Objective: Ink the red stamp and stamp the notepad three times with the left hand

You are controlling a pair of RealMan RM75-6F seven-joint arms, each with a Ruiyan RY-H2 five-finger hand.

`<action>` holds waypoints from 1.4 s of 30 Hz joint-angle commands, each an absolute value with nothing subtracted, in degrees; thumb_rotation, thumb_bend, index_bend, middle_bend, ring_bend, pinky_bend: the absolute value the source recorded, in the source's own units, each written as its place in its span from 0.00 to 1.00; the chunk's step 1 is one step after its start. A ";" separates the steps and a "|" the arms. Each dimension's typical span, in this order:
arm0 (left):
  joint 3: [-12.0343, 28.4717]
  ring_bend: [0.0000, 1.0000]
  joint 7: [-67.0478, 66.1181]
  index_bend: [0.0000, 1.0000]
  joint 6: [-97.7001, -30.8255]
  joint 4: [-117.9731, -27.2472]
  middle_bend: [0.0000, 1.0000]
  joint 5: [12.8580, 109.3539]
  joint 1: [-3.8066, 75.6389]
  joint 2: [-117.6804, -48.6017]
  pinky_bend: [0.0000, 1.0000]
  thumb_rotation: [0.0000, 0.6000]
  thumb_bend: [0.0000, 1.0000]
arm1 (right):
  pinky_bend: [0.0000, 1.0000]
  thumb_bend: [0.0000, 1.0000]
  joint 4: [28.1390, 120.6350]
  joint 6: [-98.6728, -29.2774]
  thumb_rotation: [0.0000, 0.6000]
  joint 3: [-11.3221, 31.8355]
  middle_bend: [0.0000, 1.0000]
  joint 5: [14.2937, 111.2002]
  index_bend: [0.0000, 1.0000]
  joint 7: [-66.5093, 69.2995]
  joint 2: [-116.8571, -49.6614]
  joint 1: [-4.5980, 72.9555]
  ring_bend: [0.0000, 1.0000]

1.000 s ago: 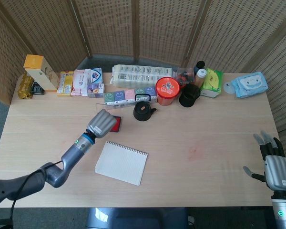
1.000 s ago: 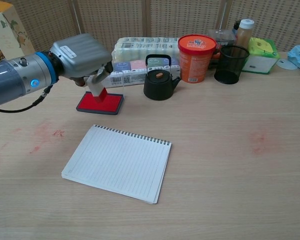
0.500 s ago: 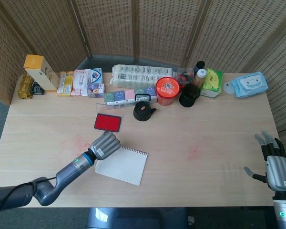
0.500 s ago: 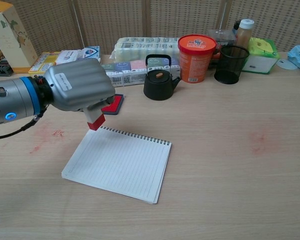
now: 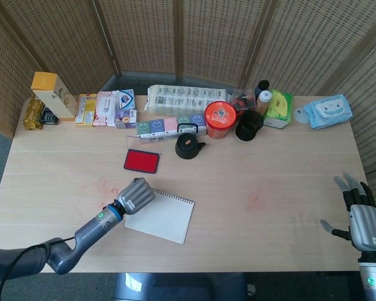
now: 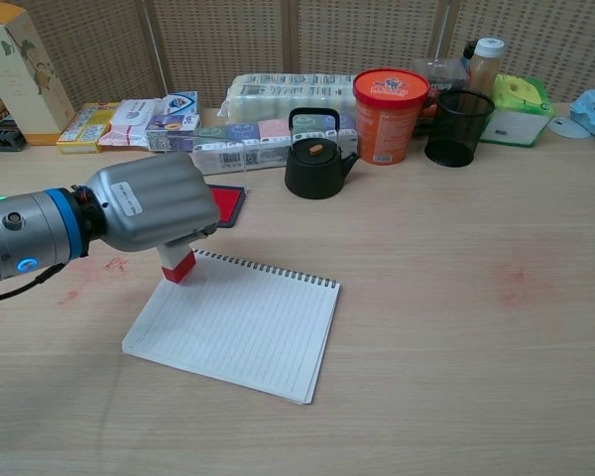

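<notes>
Table (image 5: 269,188): chest view reveals stamp (image 6: 178,265).

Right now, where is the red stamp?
In the chest view, the stamp is at the left, held by the left hand at the notepad's upper-left corner.

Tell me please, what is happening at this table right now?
A robot with two arms is stamping a notepad. Its left hand holds a red stamp and has it at the far left corner of the page, by the spiral edge; whether it touches the paper is hard to tell. No print shows on the page. The red ink pad lies just behind the notepad. The right hand waits open at the far right edge of the table, holding nothing.
</notes>
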State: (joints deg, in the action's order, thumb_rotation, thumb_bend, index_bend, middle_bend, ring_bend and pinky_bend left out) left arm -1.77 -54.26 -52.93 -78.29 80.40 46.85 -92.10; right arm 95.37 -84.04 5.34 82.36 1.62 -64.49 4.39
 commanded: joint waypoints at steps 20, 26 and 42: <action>-2.45 1.00 -51.82 0.71 -52.84 -73.28 1.00 81.61 45.50 -96.67 1.00 1.00 0.38 | 0.00 0.08 95.72 -83.48 1.00 5.10 0.00 82.52 0.00 1.62 -64.31 4.48 0.00; -2.46 1.00 -51.62 0.71 -52.63 -72.84 1.00 81.78 45.33 -97.11 1.00 1.00 0.37 | 0.00 0.08 95.74 -83.41 1.00 5.07 0.00 82.56 0.00 1.72 -64.27 4.49 0.00; -2.27 1.00 -51.09 0.71 -52.57 -72.48 1.00 82.09 44.78 -97.26 1.00 1.00 0.37 | 0.00 0.08 95.95 -83.44 1.00 4.96 0.00 82.78 0.00 1.53 -64.20 4.45 0.00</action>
State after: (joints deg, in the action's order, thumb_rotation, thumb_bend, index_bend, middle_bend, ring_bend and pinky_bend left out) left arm -2.26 -51.11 -52.59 -72.51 82.09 44.80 -97.24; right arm 95.95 -83.44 4.96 82.78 1.53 -64.20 4.45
